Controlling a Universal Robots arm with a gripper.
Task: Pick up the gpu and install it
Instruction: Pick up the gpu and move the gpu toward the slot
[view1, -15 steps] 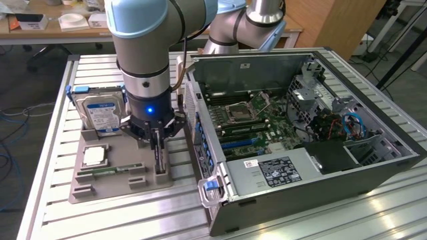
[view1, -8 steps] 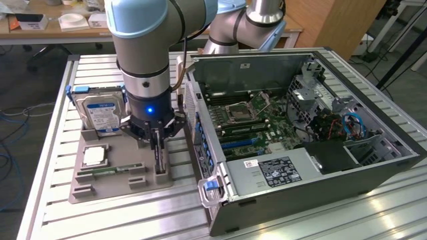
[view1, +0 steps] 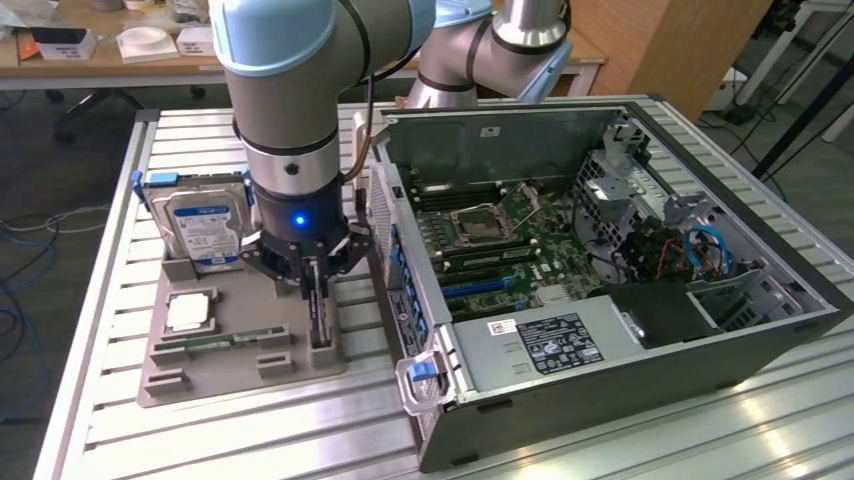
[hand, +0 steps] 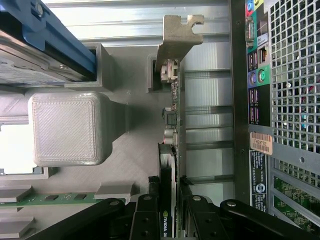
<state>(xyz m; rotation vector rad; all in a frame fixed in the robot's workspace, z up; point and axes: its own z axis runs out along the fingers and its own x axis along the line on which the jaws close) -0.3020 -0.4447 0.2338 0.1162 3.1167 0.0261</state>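
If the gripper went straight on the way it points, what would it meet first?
Likely the gpu, standing on edge in the gray holder directly beneath the gripper; depth is unclear.

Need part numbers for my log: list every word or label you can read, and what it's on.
Nothing reads in full.
Blue-white label, silver hard drive: too small.
White label, grey metal power supply box: too small.
Tan sticker, dark computer case rear panel: blurred.
Small logo, thin black gpu card: cut off, unreadable.
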